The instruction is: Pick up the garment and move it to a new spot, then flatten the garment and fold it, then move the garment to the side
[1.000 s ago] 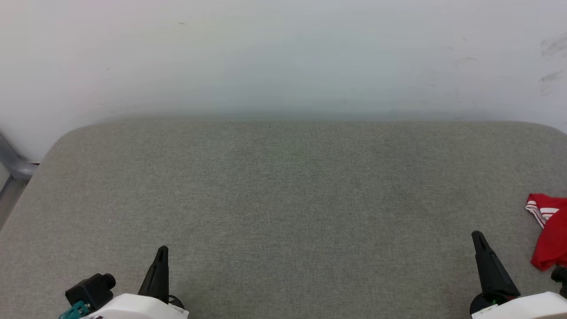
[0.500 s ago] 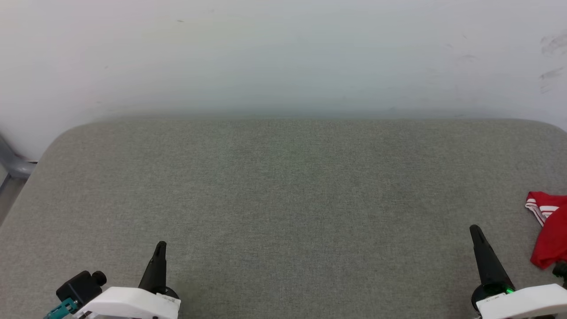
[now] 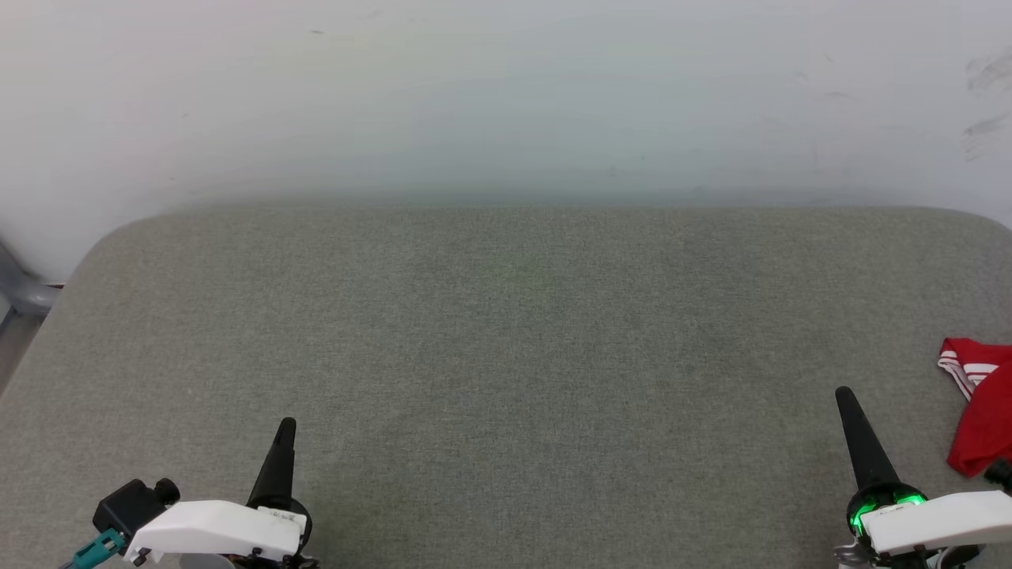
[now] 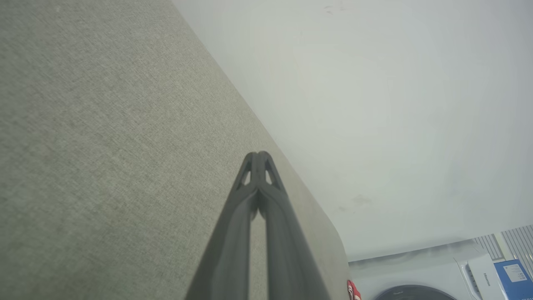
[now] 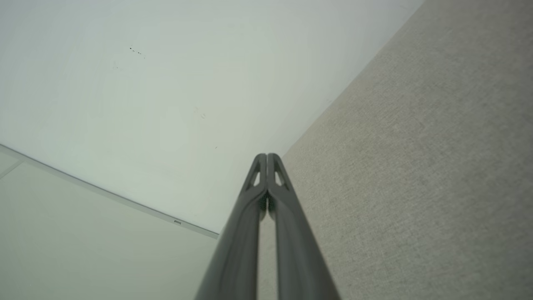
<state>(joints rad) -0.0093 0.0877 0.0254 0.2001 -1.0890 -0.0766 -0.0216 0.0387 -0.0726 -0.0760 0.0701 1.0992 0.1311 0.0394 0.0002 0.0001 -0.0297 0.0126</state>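
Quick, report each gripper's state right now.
Left gripper: closed, holding nothing.
Right gripper: closed, holding nothing; the garment lies apart from it.

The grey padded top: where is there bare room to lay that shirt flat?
All bare between the left gripper and right gripper, back to the white wall. Crowded only at the right edge, where the red garment lies bunched.

Left gripper (image 3: 285, 431) sits low at the left, fingers pinched together, holding nothing. Right gripper (image 3: 846, 397) is low at the right, pinched too, with a green light (image 3: 863, 512) at its base. Red shirt (image 3: 980, 427) lies crumpled at the grey fabric surface's (image 3: 506, 316) right edge, near the right gripper, apart.
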